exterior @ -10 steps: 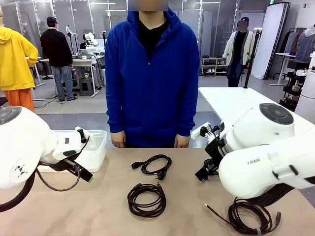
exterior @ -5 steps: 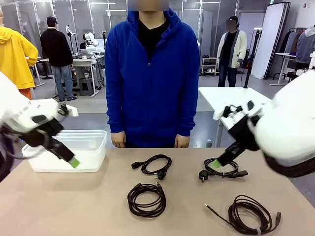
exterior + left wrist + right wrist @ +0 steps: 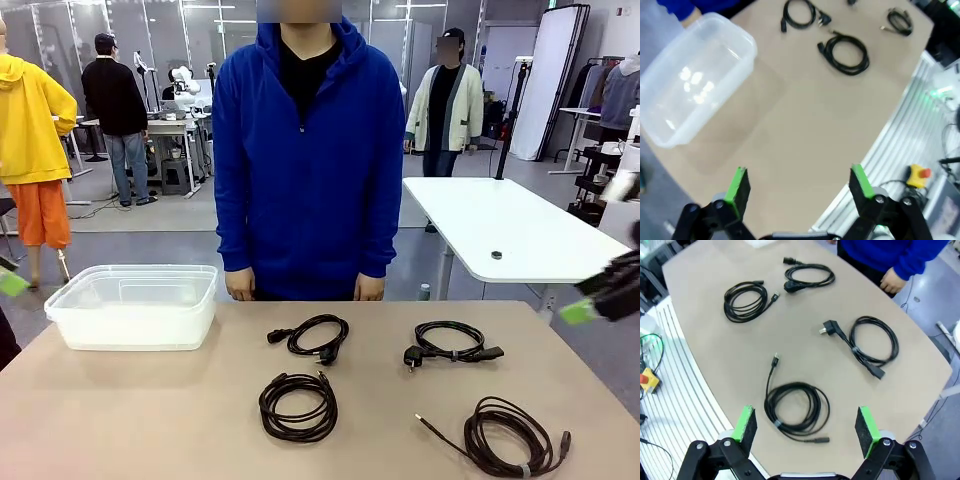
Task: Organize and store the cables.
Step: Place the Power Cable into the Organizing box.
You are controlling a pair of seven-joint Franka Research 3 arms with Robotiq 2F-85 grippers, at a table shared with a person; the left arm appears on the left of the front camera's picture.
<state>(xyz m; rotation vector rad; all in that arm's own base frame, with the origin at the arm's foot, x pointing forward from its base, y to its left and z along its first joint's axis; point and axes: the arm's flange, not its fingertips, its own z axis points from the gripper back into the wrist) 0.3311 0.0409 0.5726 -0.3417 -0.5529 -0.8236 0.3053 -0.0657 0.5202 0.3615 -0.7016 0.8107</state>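
Four cables (image 3: 809, 276) lie on the counter (image 3: 150, 420) and none is stored yet; I judge the step in hand is to draw both empty arms up and away from the cables.

At the far left, the left fingers (image 3: 738, 185) hang high over the counter's edge, spread wide and holding nothing. Below them the clear bin (image 3: 130, 305) stands empty on the left part of the counter, well apart from every cable. In the middle are two coils: the far middle coil (image 3: 315, 337), with plugs sticking out, and the near middle coil (image 3: 298, 405), wound more tightly. Further right are the plug coil (image 3: 452, 342) and, nearest the robot, the large coil (image 3: 505, 437), whose loose end points left. The right fingers (image 3: 865, 425), also wide open and empty, look down on this large coil from above.

To store the cables well, I think each arm should take the coils on its own side. One finger should go inside the ring and one outside, so that all strands are pinched together; a grasp on a loose end or a plug would probably let the coil unwind. The lift should be slow, and the release low inside the bin.
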